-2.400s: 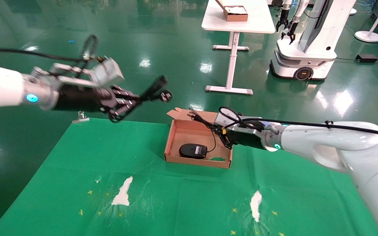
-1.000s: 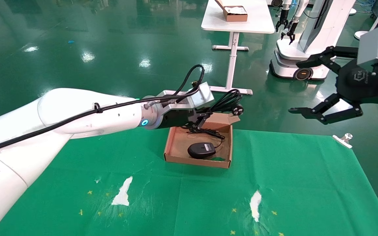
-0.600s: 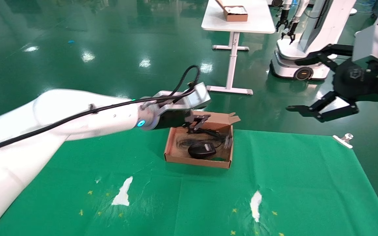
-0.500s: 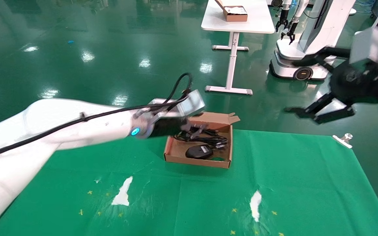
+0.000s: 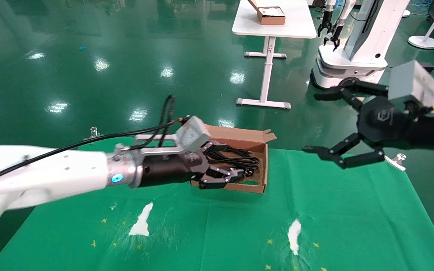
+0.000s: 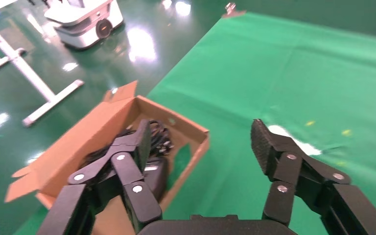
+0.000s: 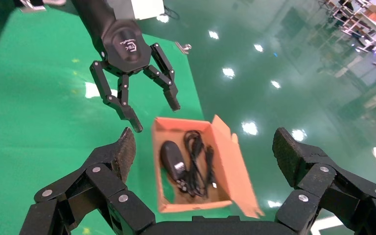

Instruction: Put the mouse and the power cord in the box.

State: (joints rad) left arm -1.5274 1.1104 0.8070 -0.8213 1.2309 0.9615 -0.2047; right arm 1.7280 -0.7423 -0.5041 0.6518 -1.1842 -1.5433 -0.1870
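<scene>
Right wrist view has mouse (image 7: 172,157) and cord (image 7: 197,164) both lying in the box (image 7: 231,161), left end effector (image 5: 222,175) spread empty just over its near wall, right end effector (image 5: 343,126) agape well clear, so a careless retreat could snag that wall.

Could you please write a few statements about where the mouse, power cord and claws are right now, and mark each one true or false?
1. The power cord lies inside the box. True.
2. The mouse sits on the green cloth outside the box. False: it is in the box beside the cord.
3. The left claw is shut on the cord. False: it is open and empty.
4. The right claw is open, off to the box's right. True.
</scene>
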